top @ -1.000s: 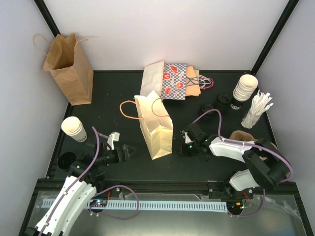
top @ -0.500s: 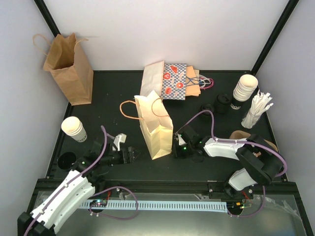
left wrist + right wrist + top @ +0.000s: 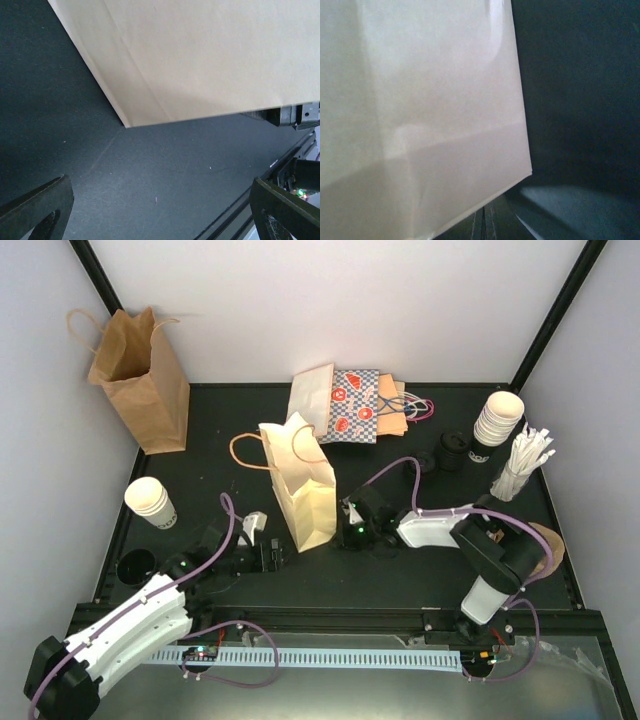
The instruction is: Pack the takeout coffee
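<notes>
Two cup stacks unpacked: left stack [image 3: 150, 502], right stack [image 3: 497, 420], both well apart from bag [image 3: 303, 490] on bench [image 3: 220, 420]. Left end effector [image 3: 272, 556] wide, empty, near bag base. Right end effector [image 3: 348, 529] shut, empty, at bag side. Best: steady bag upright, mouth open, before fetching cup.

Two white-shelled arms, the left arm [image 3: 130, 625] at lower left and the right arm [image 3: 437, 528] at lower right, carry black joints, looping purple cables [image 3: 232, 522] and a green light [image 3: 358, 532] near centre frame.
</notes>
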### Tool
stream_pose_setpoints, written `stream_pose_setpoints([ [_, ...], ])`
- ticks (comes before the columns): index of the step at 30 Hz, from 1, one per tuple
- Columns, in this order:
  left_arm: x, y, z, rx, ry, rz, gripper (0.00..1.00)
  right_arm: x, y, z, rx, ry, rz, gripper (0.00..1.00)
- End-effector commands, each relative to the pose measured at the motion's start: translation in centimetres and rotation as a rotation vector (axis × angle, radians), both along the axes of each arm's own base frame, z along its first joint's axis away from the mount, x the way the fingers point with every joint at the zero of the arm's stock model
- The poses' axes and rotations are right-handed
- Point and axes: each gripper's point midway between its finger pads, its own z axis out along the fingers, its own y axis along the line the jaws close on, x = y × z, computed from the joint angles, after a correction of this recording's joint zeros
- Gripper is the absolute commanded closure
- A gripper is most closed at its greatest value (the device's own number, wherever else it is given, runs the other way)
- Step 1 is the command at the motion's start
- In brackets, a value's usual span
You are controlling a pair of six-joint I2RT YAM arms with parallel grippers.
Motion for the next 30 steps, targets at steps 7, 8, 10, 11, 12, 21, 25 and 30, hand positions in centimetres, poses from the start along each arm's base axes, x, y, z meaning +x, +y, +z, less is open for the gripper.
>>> stream_pose_setpoints([
  [7,1.7,0.7,1.2,0.025,-0.062,0.081,0.01,2.5,1.6,2.4,0.024,-0.085,-0.01,0.99],
  [8,1.8,0.7,1.2,0.024,-0.067,0.083,0.01,2.3,1.2,2.5,0.009,-0.095,-0.008,0.99],
  [10,1.9,0.6,1.3,0.022,-0.073,0.083,0.01,2.0,0.3,2.9,-0.02,-0.118,-0.002,0.98],
  [11,2.0,0.5,1.4,0.02,-0.075,0.083,0.01,1.9,-0.3,2.9,-0.036,-0.126,-0.002,0.98],
  [12,2.1,0.5,1.5,0.02,-0.078,0.086,0.01,1.7,-0.9,3.0,-0.053,-0.134,-0.005,0.98],
  [21,3.1,2.5,3.2,0.102,-0.105,0.182,0.01,1.8,-6.0,5.6,-0.189,-0.255,-0.06,0.96],
  [25,3.3,3.0,4.8,0.087,-0.164,0.206,0.01,2.7,-9.1,8.1,-0.266,-0.335,-0.147,0.92],
  [30,3.3,3.4,6.6,0.07,-0.22,0.218,0.01,3.6,-12.9,10.9,-0.346,-0.409,-0.292,0.26],
])
